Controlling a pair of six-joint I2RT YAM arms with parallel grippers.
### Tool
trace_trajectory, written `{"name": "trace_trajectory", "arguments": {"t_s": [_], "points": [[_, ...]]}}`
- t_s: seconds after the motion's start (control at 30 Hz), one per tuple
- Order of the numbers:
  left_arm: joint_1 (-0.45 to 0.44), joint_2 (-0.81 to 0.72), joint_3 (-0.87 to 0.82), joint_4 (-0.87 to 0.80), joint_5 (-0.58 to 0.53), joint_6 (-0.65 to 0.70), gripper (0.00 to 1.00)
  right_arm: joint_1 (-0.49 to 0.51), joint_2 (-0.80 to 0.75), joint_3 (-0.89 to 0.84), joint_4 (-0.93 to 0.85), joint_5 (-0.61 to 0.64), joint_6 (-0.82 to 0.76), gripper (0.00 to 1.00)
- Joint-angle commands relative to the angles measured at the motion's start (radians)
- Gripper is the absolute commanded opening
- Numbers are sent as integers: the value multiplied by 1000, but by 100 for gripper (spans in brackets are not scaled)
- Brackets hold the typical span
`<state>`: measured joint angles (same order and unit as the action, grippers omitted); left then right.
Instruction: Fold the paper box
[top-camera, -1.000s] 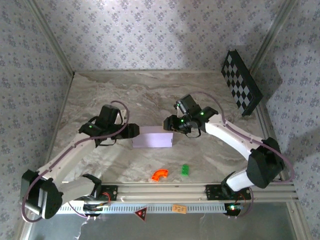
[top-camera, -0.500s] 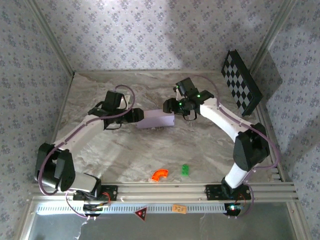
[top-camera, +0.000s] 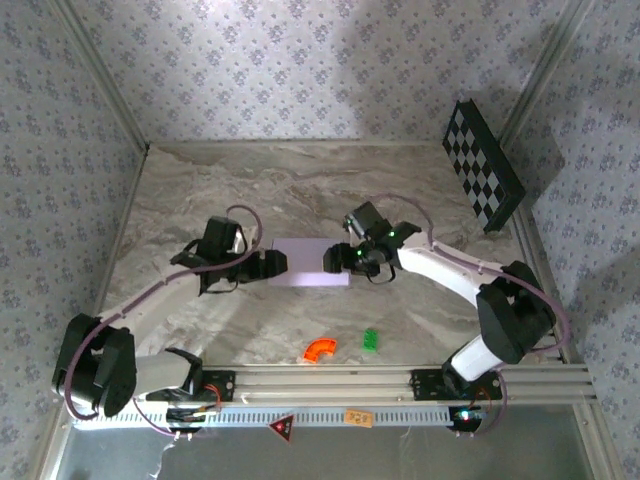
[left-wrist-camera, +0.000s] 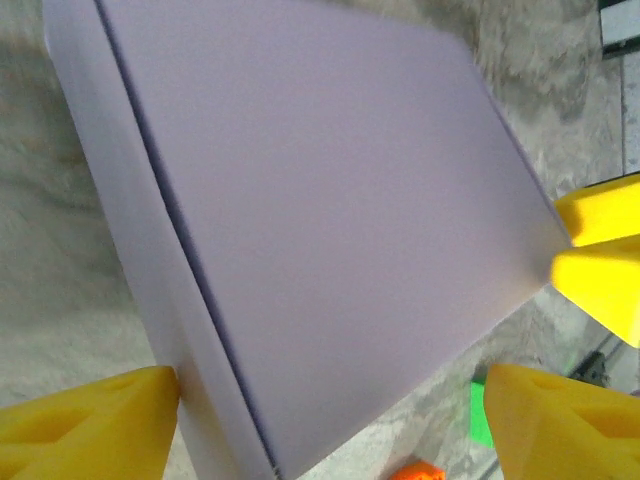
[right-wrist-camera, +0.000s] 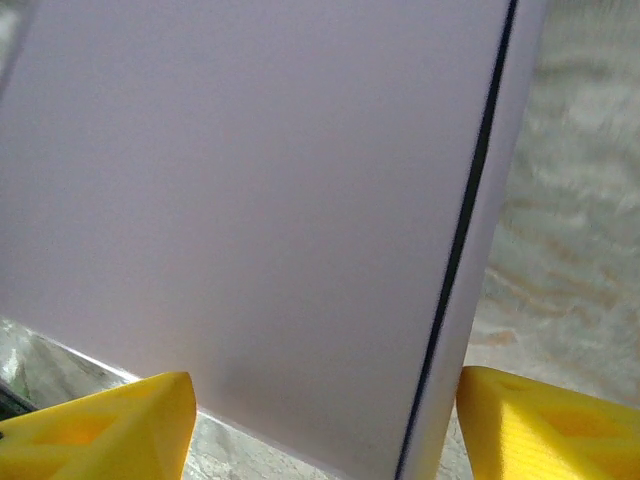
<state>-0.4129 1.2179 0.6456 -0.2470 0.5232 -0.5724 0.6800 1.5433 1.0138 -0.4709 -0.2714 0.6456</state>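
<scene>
The paper box is a shut, flat, pale lilac rectangle lying mid-table. My left gripper is at its left end and my right gripper at its right end. Seen from the left wrist, the box lies between my open left gripper; one yellow finger touches its side wall and the other stands apart. The right gripper's yellow fingers show at the box's far end. From the right wrist, the box sits between my open right gripper, with a thin gap at the right finger.
An orange curved piece and a green block lie near the front rail. A black-and-white checkered board leans at the back right wall. Papered walls close in the marble table on three sides.
Both arms carried the box away toward the back of the table, then brought it nearer again. Both grippers' jaws have spread wider over the second.
</scene>
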Motion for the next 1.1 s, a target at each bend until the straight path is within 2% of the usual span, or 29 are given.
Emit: {"name": "trace_trajectory", "arguments": {"t_s": [0.0, 0.13, 0.3, 0.37, 0.67, 0.87, 1.07], "points": [[-9, -18, -55, 113, 60, -58, 81, 17, 23, -65, 110, -27, 77, 72], [-8, 10, -78, 107, 26, -36, 81, 28, 46, -104, 155, -24, 95, 72], [-7, 19, -19, -29, -95, 38, 80, 12, 26, -88, 90, 29, 61, 73], [-2, 22, -2, -43, -111, 56, 80, -2, 18, -85, 80, 37, 47, 73], [3, 182, 68, 40, -47, 62, 70, -64, 102, -23, 113, -42, -9, 67], [5, 233, 109, 67, -30, 60, 62, -44, 180, 68, 143, -94, 0, 53], [58, 234, 176, 8, -31, 117, 63, -2, 267, 233, 167, -88, 20, 49]]}}
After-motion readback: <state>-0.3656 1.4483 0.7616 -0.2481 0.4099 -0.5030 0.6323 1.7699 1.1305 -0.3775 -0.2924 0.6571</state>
